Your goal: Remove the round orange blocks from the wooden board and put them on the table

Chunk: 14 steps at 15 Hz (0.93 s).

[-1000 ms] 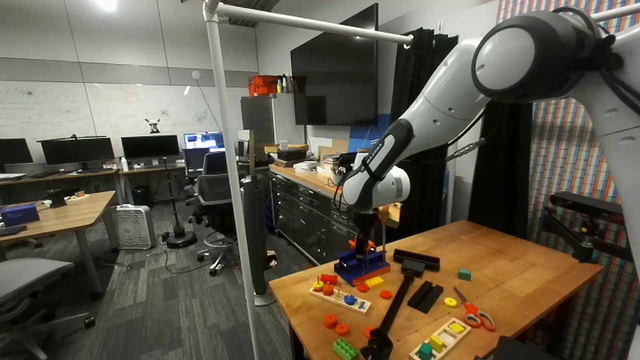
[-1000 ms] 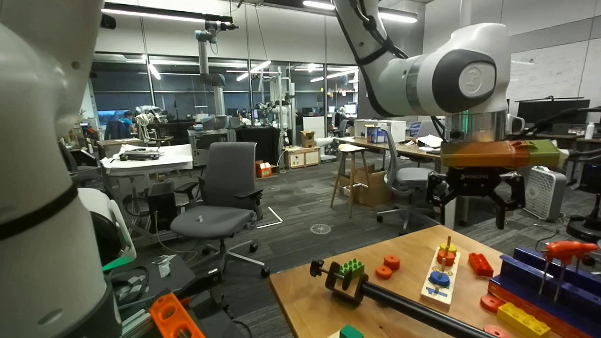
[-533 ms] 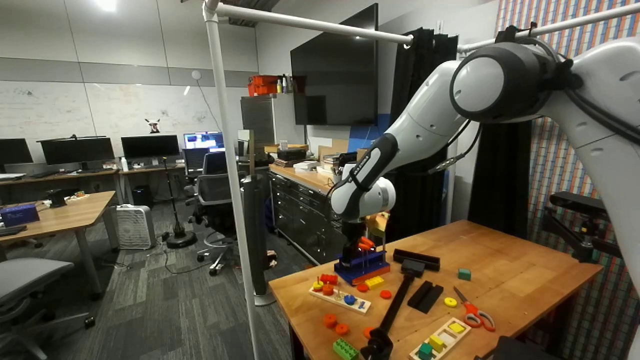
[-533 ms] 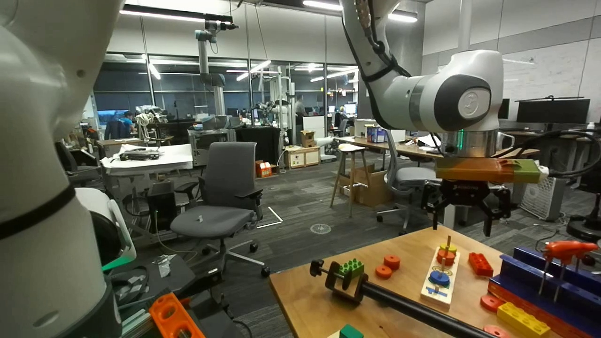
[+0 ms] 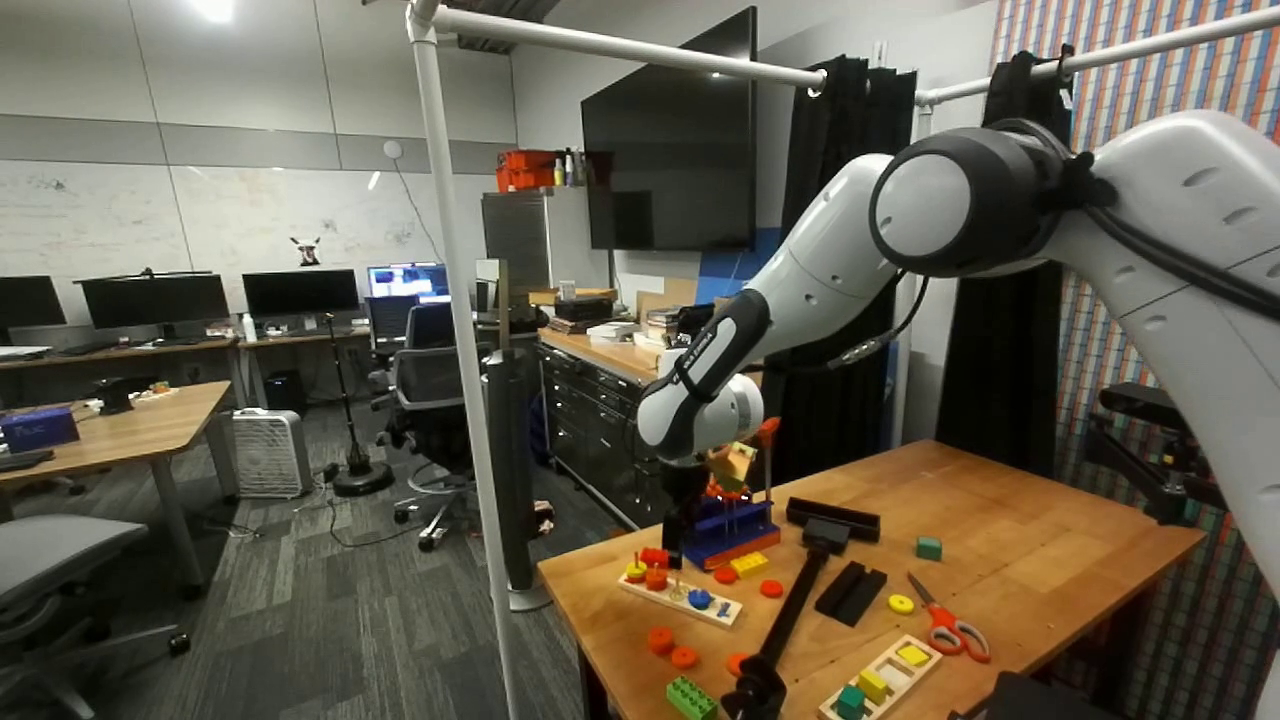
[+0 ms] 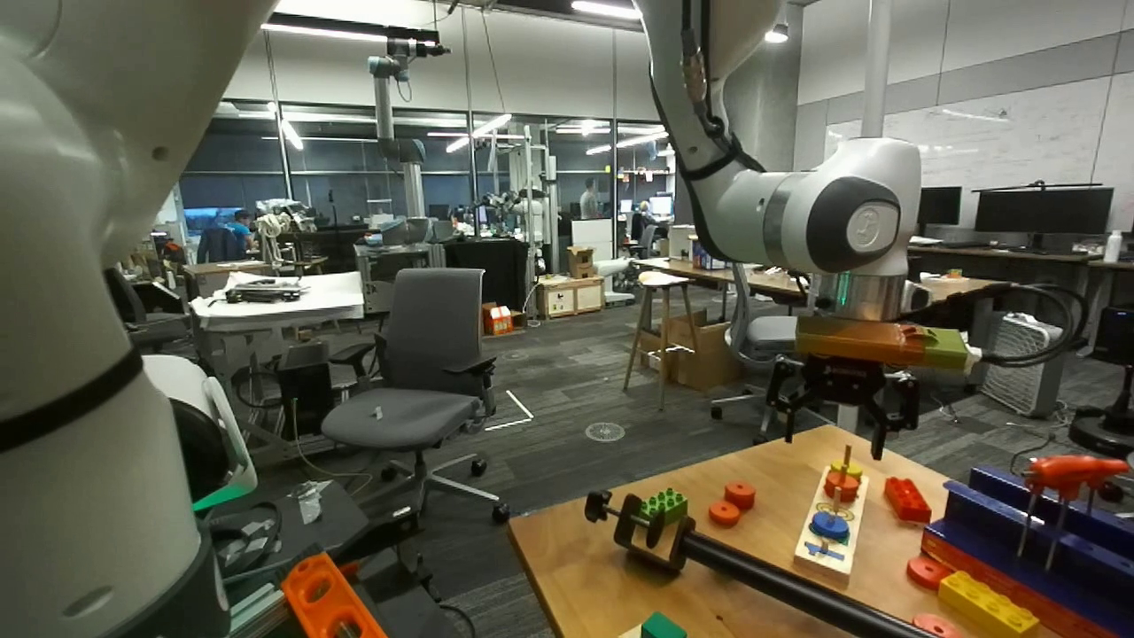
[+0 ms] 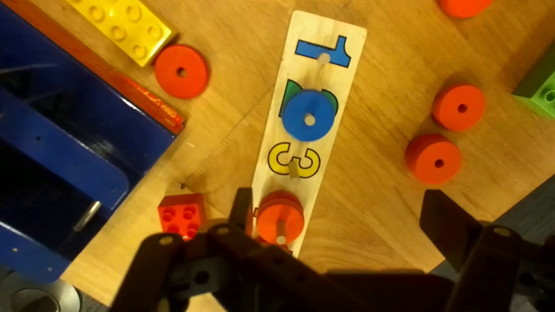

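The wooden board lies flat on the table; it shows in both exterior views. A stack of round orange blocks sits on a peg near one end, also seen in both exterior views. Several loose round orange blocks lie on the table. My gripper is open and empty above the board's orange end; it also shows in both exterior views. In the wrist view, the orange stack is just inside one finger.
The board also bears a blue disc and a yellow disc. A blue holder with red-handled tools stands beside it. A red brick, a yellow brick, a green brick and a black clamp bar lie around.
The arm has come down and moved from over the blue holder to above the board's orange end. The gripper stays open. The things on the table have not moved.
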Tool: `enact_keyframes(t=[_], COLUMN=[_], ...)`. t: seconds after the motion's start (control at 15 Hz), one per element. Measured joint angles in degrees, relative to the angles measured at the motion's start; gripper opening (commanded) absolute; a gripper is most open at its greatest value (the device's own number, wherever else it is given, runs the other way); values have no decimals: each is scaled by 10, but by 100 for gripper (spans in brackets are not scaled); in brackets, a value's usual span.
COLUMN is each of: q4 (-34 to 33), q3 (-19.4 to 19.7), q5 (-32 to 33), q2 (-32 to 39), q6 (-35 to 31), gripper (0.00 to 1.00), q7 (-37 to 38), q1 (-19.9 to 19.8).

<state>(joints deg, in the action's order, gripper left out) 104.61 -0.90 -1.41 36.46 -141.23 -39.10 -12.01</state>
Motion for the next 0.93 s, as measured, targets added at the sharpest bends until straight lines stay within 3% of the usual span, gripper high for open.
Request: enact_keyframes(t=[0.93], q4=[-167], q3=[1], q5=[57], q2=[126], q6=[76], gripper=[100], q7=[76], q1=[13])
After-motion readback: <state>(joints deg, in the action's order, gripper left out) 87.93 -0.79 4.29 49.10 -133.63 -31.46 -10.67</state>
